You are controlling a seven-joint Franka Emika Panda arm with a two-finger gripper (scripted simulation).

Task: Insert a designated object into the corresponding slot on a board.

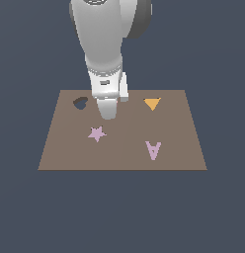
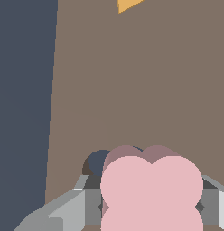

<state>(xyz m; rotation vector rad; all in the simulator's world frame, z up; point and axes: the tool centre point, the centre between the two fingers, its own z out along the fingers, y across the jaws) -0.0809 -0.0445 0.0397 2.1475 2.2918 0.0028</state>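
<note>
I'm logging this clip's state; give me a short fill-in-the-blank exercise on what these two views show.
1. The pale-pink lobed piece is held between the fingers of the ___.
2. In the exterior view, the lilac star lies on the ___ board.
3. The orange shape on the board is a ___.
4. The lilac letter on the board is an ___.

Missing words: pincer; brown; triangle; A

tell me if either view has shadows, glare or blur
Exterior view: flat, even light, no glare and no cast shadow under the arm on the board; edges slightly soft. Wrist view: sharp, no glare, only a darker band behind the pink piece, which fills the foreground and is cropped.
</note>
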